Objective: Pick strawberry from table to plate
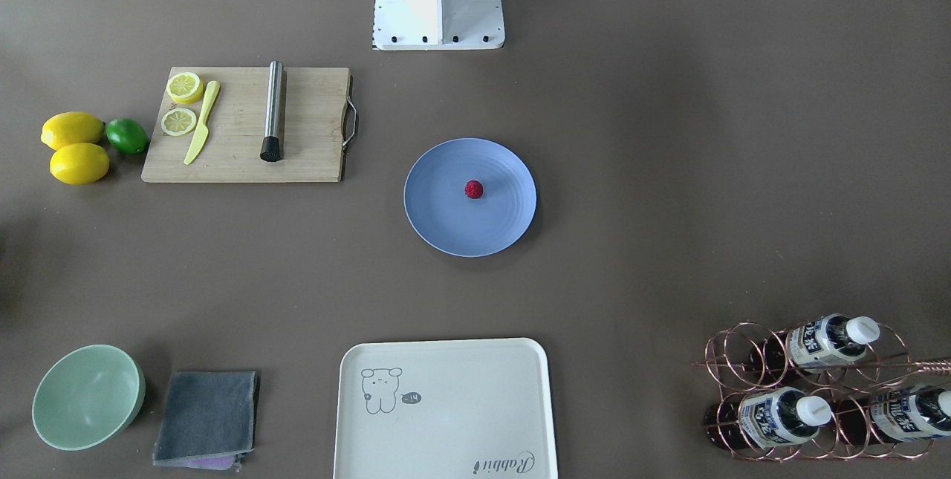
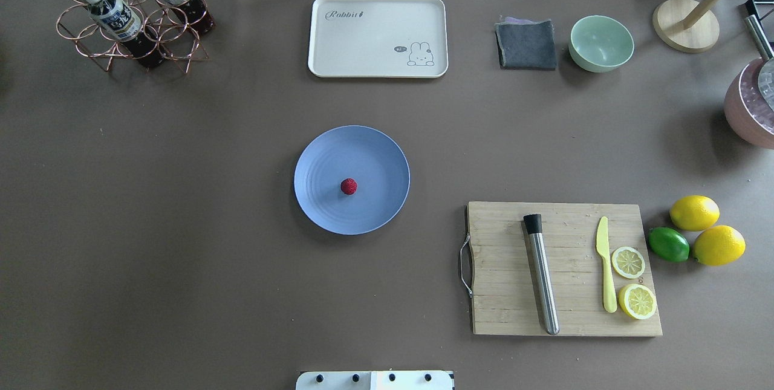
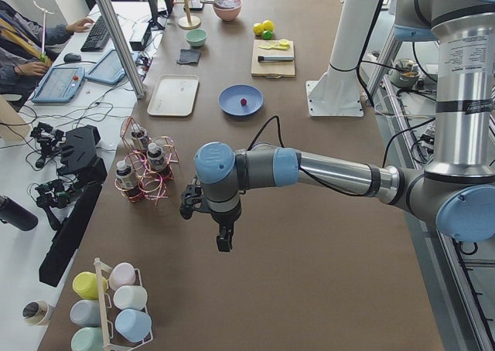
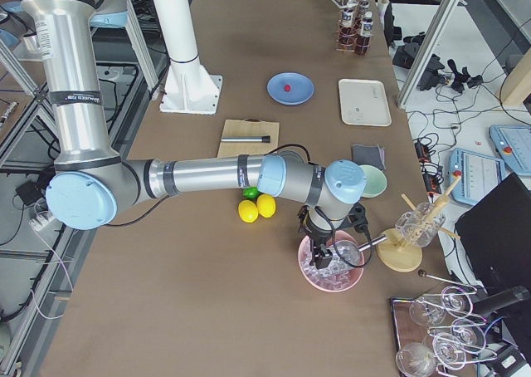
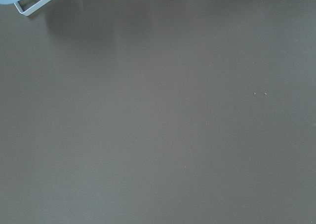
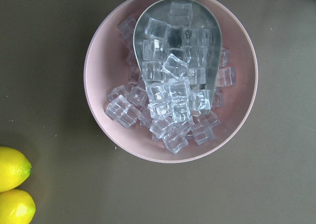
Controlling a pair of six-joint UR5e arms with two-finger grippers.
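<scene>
The left gripper [image 3: 224, 241] hangs over a bare stretch of the matte grey-brown table [image 2: 181, 227], well apart from the work. The right gripper [image 4: 319, 257] hangs at the other end, above a round pink bowl [image 6: 98, 71] heaped with clear ice cubes [image 6: 168, 93]. For either one, I cannot tell whether the fingers are spread or closed. The tiny dark-red bumpy strawberry [image 2: 348, 186] sits near the middle of the round periwinkle-blue plate [image 2: 375, 154], with no arm near it. To my eye the job is done, with nothing left to move.
</scene>
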